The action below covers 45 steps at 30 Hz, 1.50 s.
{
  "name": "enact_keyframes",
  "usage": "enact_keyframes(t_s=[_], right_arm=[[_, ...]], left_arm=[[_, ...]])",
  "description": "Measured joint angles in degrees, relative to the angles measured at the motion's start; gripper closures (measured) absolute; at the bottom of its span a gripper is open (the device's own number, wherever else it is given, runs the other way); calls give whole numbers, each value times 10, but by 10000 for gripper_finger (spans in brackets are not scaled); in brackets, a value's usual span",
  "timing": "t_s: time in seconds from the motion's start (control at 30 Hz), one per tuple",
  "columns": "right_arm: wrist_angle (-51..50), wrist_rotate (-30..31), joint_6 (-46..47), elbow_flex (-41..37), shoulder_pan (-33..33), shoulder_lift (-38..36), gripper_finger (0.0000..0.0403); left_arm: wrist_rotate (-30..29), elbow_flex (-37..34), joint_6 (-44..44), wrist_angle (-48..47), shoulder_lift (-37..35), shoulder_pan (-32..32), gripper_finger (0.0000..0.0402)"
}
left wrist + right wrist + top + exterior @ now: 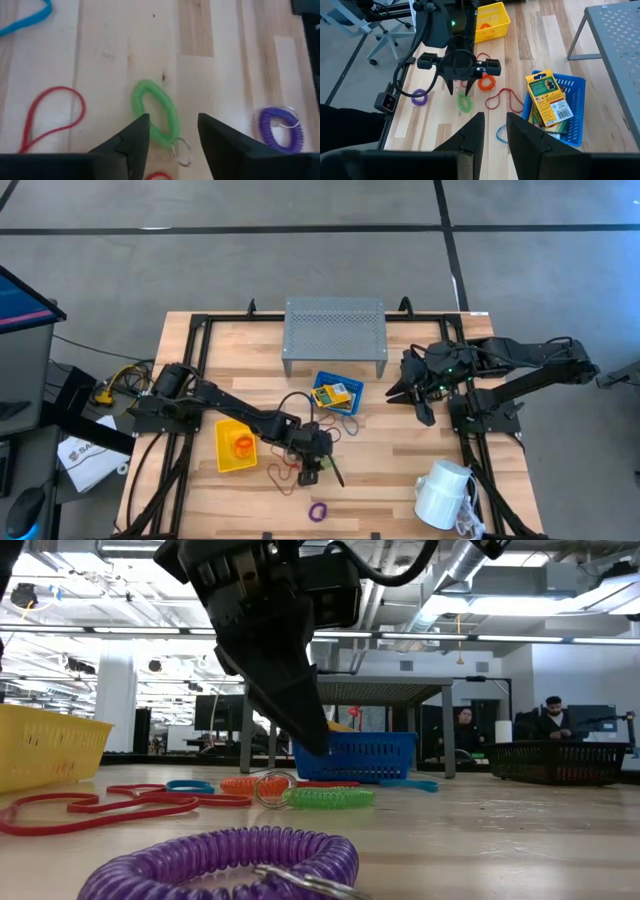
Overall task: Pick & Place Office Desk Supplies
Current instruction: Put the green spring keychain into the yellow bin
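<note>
My left gripper is open and points down over the near middle of the table, its fingers standing on either side of one end of a green coil loop without touching it. A red loop, a blue loop and a purple coil loop lie flat around it, and an orange coil loop lies behind. The yellow bin holds an orange piece. The blue bin holds yellow printed packets. My right gripper waits open at the table's right.
The grey perforated riser stands at the far middle, just behind the blue bin. The white mug lies near the right near corner. A dark mesh bin shows far right in the low view. People sit in the room beyond.
</note>
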Motion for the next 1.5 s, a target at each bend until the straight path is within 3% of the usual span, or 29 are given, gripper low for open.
enact_keyframes(t_s=[0.3, 0.67, 0.83, 1.07, 1.3, 1.5], right_arm=[[-19, 0, -3, 0, 0, 0, 324], [-27, 0, 2, 0, 0, 0, 324], [-26, 0, 6, 0, 0, 0, 324], [-26, 0, 6, 0, 0, 0, 324], [-26, 0, 1, 0, 0, 0, 324], [-26, 0, 1, 0, 0, 0, 324]], left_arm=[[-17, -1, 27, 8, 25, 0, 207], [-23, 1, 29, 19, 57, -7, 212], [-26, 1, 20, 12, 55, -6, 259], [-31, 1, -56, 6, 55, -4, 384], [-27, -4, -76, -13, 22, -7, 394], [-79, -2, -105, -43, -60, -8, 395]])
